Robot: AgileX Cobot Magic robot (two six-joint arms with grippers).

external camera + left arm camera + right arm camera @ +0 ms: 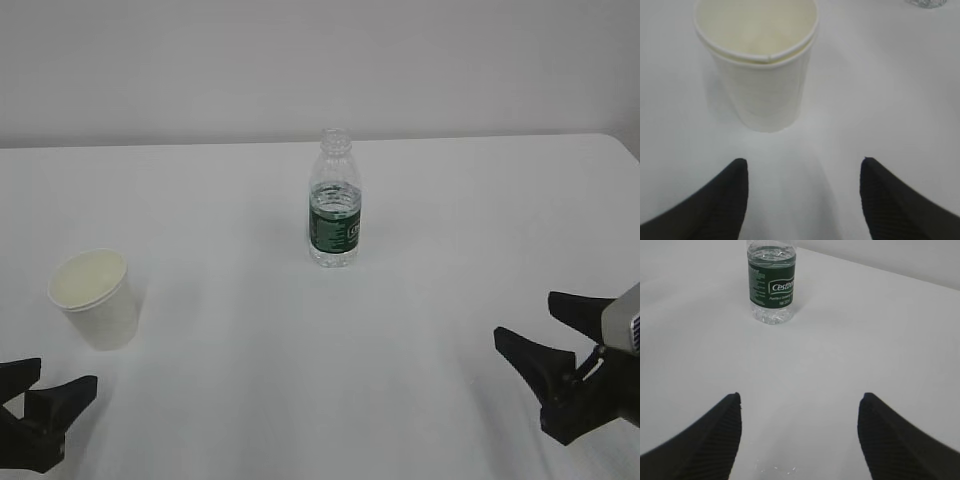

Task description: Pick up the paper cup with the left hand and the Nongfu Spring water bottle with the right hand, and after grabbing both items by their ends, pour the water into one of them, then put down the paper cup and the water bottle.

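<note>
A white paper cup (95,298) with a cream inside stands upright at the left of the table; the left wrist view shows the paper cup (762,75) just ahead of the fingers. My left gripper (50,378) sits open below it at the bottom left corner, holding nothing, and the left gripper (804,162) is apart from the cup. The clear water bottle (334,200) with a dark green label stands capless near the middle, with water in it. My right gripper (545,320) is open at the lower right, far from the bottle (771,282); the right gripper (800,397) is empty.
The white table (330,340) runs to a pale wall at the back, and its right edge shows at the upper right. A few small wet specks (775,470) lie on the surface between the right fingers.
</note>
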